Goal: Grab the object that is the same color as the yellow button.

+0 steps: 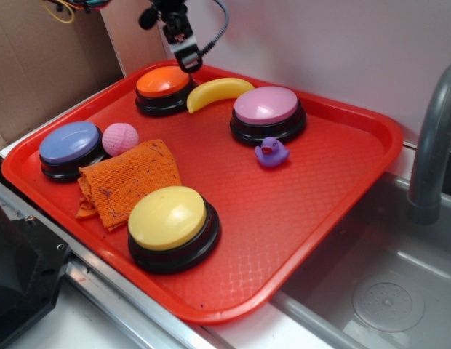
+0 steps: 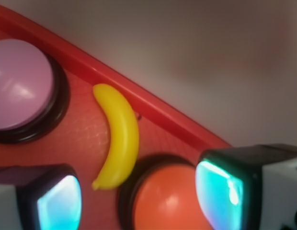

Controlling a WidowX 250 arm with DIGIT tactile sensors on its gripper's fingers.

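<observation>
Red and ridged, the tray (image 1: 342,218) sits beside a steel sink (image 1: 385,291), and the banana (image 1: 218,92) lies near its far edge, between the orange button (image 1: 164,82) and the pink button (image 1: 266,106), touching or almost touching the orange one. The yellow button (image 1: 167,217) sits by the near edge. The gripper (image 2: 139,191) hangs over the orange button with its fingers wide apart and empty. A clean grab likely means shifting toward the banana's middle, straddling its width, and descending without striking the orange dome.
</observation>
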